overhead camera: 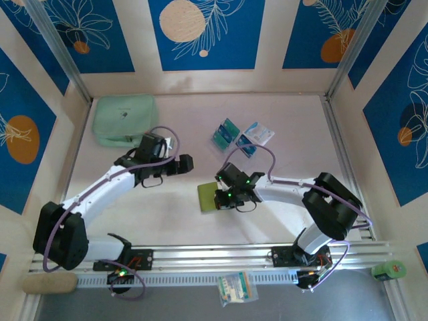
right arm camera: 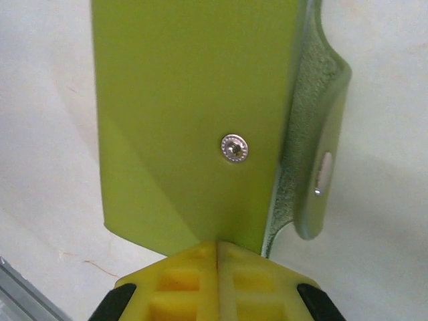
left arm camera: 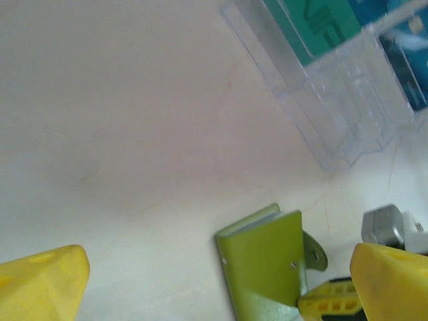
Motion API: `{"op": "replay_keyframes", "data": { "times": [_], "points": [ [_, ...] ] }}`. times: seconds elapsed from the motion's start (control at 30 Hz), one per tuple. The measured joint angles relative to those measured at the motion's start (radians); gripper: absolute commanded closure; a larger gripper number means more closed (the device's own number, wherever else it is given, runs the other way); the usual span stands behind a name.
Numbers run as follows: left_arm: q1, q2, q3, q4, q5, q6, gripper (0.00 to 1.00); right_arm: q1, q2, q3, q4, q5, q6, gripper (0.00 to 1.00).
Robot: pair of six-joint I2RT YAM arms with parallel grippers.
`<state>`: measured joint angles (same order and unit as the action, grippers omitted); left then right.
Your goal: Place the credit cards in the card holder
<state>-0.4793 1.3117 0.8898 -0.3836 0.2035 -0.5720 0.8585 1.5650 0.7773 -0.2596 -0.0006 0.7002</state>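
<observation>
The olive-green card holder [overhead camera: 208, 198] stands in the middle of the table, its cover lifted and its snap tab [right arm camera: 314, 167] hanging to one side. My right gripper [overhead camera: 225, 195] is shut on the edge of the cover [right arm camera: 194, 100], its yellow fingertips [right arm camera: 200, 257] pressed together. My left gripper [overhead camera: 186, 164] hovers open to the upper left of the card holder [left arm camera: 267, 257], apart from it, with nothing between its fingers [left arm camera: 43, 284]. The teal and blue credit cards [overhead camera: 227, 132] stand in a clear plastic stand [left arm camera: 348, 114] further back; a teal card [left arm camera: 321, 27] shows through its wall.
A mint-green zip pouch [overhead camera: 124, 119] lies at the back left. A small flat packet [overhead camera: 235, 287] lies in front of the rail between the arm bases. A green cylinder [overhead camera: 389, 270] sits at the front right and a beige roll [overhead camera: 50, 282] at the front left.
</observation>
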Motion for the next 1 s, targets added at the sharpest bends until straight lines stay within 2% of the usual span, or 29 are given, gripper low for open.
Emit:
{"op": "replay_keyframes", "data": {
  "times": [0.43, 0.7, 1.0],
  "points": [
    [-0.183, 0.151, -0.008, 0.018, -0.081, 0.025, 0.0, -0.04, -0.047, -0.085, 0.102, -0.036, 0.06, 1.0],
    [-0.243, 0.236, -0.008, 0.044, -0.122, 0.051, 0.0, -0.048, -0.047, -0.091, 0.116, -0.056, 0.071, 1.0],
    [-0.267, 0.28, -0.008, 0.051, -0.172, 0.072, 0.0, -0.052, -0.047, -0.092, 0.117, -0.064, 0.079, 1.0]
  ]
}}
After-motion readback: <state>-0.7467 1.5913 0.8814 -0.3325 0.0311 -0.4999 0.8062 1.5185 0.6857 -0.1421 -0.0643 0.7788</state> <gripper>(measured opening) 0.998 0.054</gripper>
